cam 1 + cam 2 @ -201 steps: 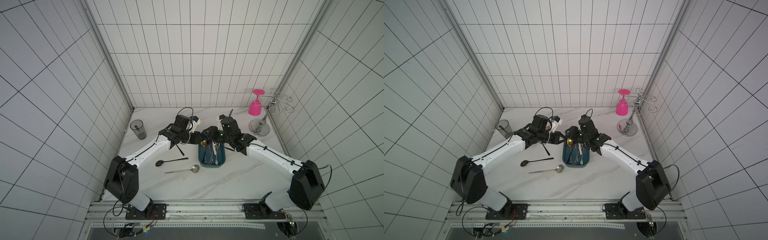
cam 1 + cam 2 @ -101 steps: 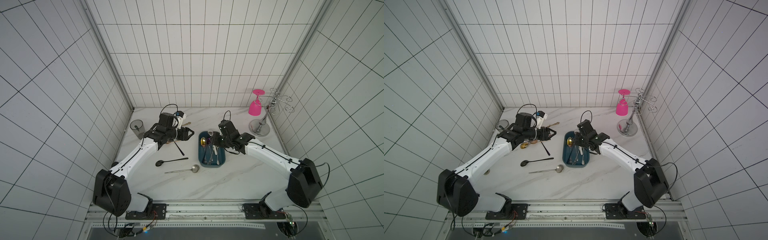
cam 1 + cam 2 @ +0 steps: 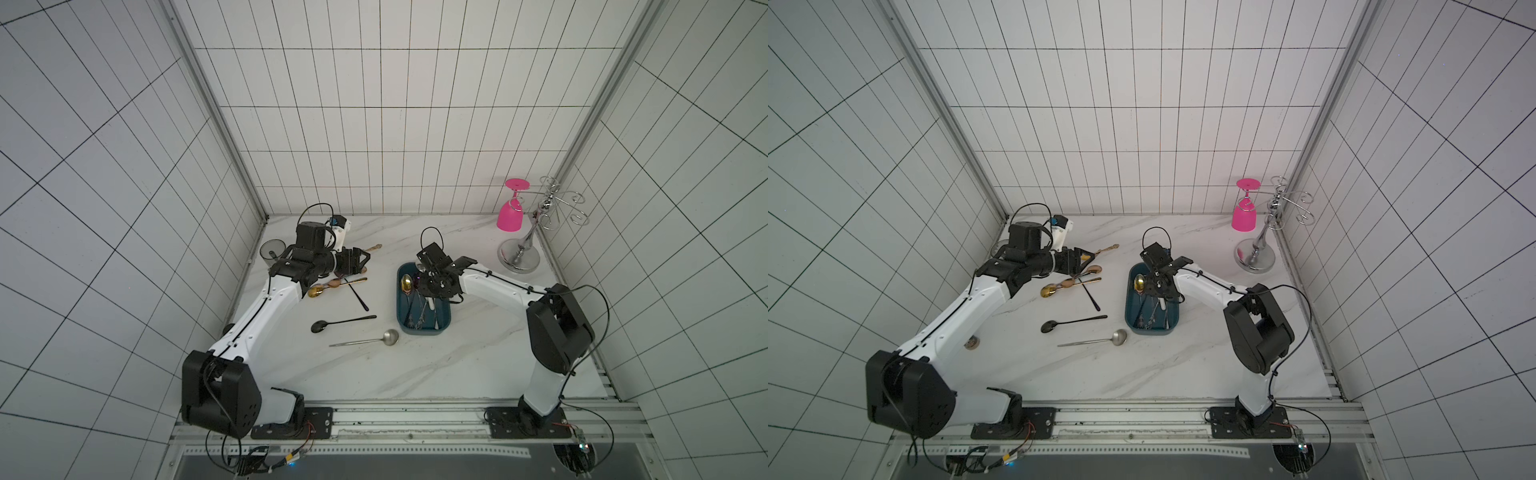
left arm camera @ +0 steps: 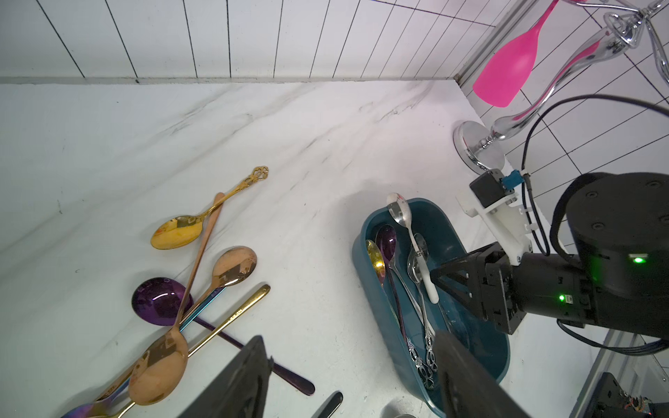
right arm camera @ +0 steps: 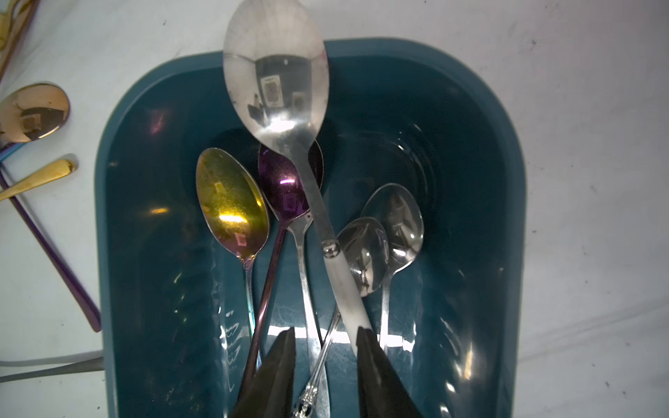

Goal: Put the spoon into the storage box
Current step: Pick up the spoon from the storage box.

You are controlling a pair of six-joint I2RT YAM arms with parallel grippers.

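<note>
While the box sits near centre in a top view, the right claw hangs over it.
Left wrist: left claw spread, empty, at the bottom edge.
Right wrist: right claw spread; spoon in box, handle tip just beside one finger.

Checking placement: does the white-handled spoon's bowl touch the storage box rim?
Touching: the left wrist view shows the white-handled spoon resting its bowl on the storage box rim.

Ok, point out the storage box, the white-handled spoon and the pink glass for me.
storage box (image 5: 152,271): right wrist view, on a bare stretch of inner wall.
white-handled spoon (image 5: 314,202): right wrist view, on the metal shank.
pink glass (image 3: 509,216): a top view, on the upside-down bowl.
</note>
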